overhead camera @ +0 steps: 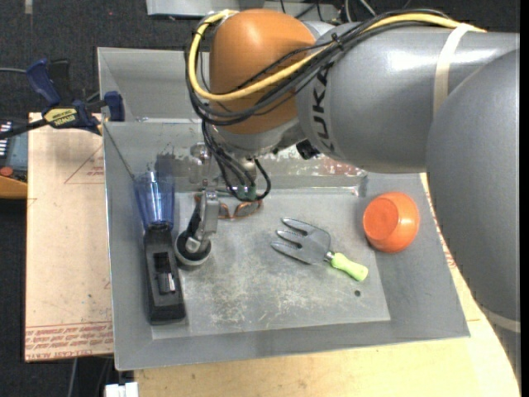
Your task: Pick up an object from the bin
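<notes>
One grey KUKA arm (397,98) reaches in from the right and covers much of the far and right side of the scene. Its wrist carries a rounded orange cover (248,56), with yellow and black cables (197,60) looped round it. Under it lies the grey metal bin (264,308), whose scuffed floor is mostly bare in the middle and along the near side.

Five loose things are easy to make out in the bin. An orange bowl (391,220) sits alone at the right, tipped on its side, well apart from everything else. A black stapler-like tool (164,281) lies lengthwise along the left wall, towards the near-left corner. Just beyond it, end to end with it, a clear blue plastic cup (153,197) lies against the same wall. A small hand garden fork (312,247), with grey tines and a lime-green handle, lies in the middle of the floor, the tines pointing left and the handle pointing right and near.

The smallest is a small round roll (191,251), dark outside with a pale ring, lying just right of the stapler-like tool's far end. The gripper (201,234) comes down from the wrist at a slant, and its tip rests at the far-right edge of this roll, touching it or very nearly. Whether the tool is released, clenched or grasping the roll cannot be told.
</notes>
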Action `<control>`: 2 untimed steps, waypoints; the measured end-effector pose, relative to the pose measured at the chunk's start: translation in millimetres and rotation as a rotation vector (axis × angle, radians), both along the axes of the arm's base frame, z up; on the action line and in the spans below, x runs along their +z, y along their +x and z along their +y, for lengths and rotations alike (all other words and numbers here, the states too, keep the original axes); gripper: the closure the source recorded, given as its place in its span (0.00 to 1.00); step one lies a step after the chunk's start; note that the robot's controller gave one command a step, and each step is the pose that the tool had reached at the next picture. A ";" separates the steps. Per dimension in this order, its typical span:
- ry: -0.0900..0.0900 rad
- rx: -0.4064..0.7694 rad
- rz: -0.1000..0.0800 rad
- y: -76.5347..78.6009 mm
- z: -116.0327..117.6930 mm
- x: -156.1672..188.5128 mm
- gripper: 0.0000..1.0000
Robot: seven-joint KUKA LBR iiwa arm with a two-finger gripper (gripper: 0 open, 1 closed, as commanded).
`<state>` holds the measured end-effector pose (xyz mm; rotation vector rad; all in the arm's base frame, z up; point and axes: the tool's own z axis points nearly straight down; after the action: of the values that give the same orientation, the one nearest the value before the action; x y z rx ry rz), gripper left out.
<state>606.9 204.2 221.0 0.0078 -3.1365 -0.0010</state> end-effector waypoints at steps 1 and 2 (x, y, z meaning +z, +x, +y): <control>0.001 -0.004 -0.005 1.0 -1.8 4.3 0.00; 0.005 0.051 -0.014 5.3 -13.3 -7.8 0.00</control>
<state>612.3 191.0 213.2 0.0884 -3.1490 -0.0081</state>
